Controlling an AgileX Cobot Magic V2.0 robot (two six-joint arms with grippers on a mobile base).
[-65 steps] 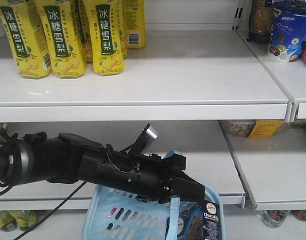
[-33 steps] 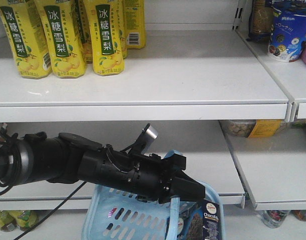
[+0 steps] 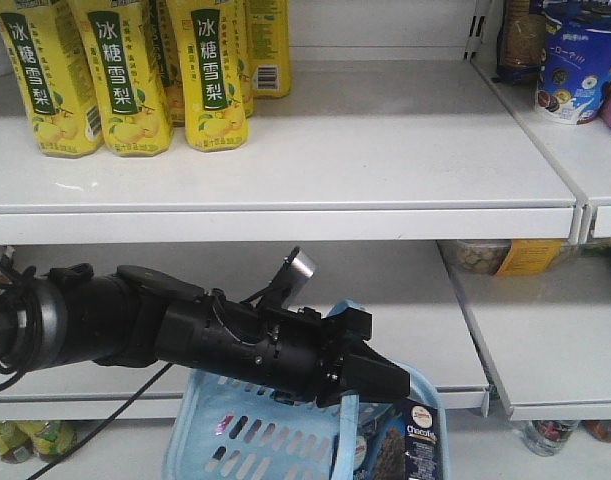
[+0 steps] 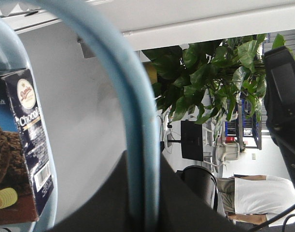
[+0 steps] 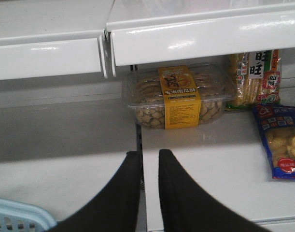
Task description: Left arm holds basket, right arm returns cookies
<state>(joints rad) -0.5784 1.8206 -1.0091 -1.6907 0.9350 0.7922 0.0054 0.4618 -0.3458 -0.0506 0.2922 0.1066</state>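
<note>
Front view: thick black left arm's gripper (image 3: 370, 385) clamps the light blue slotted plastic basket's (image 3: 240, 430) handle; dark Choco cookie box (image 3: 410, 445) stands inside | Left wrist: handle pinched, box behind | Right wrist: right gripper (image 5: 149, 162) empty, nearly closed, facing shelf (image 5: 205, 159); it likely must open and reach the box.

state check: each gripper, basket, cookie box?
left gripper: shut on the basket handle
right gripper: empty, fingers nearly together, facing the shelf
basket: hanging from its handle
cookies: upright in the basket, not yet returned
</note>
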